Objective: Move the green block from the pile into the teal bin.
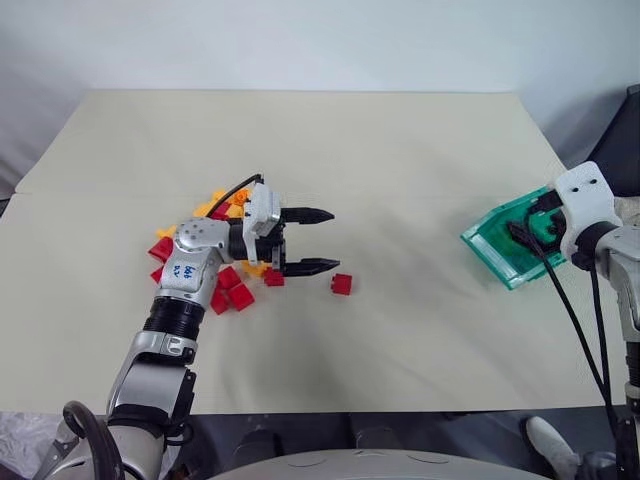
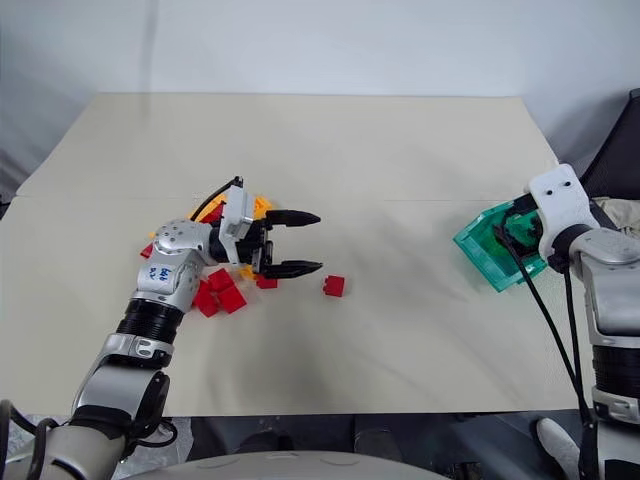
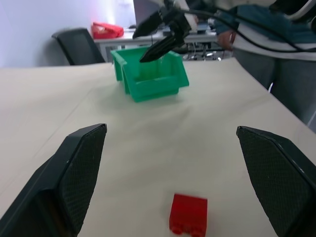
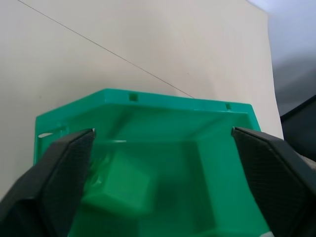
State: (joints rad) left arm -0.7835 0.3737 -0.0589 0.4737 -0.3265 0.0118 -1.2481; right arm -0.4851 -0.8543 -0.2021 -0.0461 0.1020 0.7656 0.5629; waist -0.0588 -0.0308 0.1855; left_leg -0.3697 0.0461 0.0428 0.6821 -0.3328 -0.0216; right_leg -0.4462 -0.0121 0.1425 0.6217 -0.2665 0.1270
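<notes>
Lying in one teal bin (image 4: 163,101): one green block (image 4: 121,190).

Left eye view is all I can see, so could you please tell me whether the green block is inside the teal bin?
Observer: Yes, the right wrist view shows the green block lying on the floor of the teal bin.
Operator: Thank you. Is the right gripper holding it?
Observer: No, its fingers stand wide open and are not clamped on the block.
</notes>
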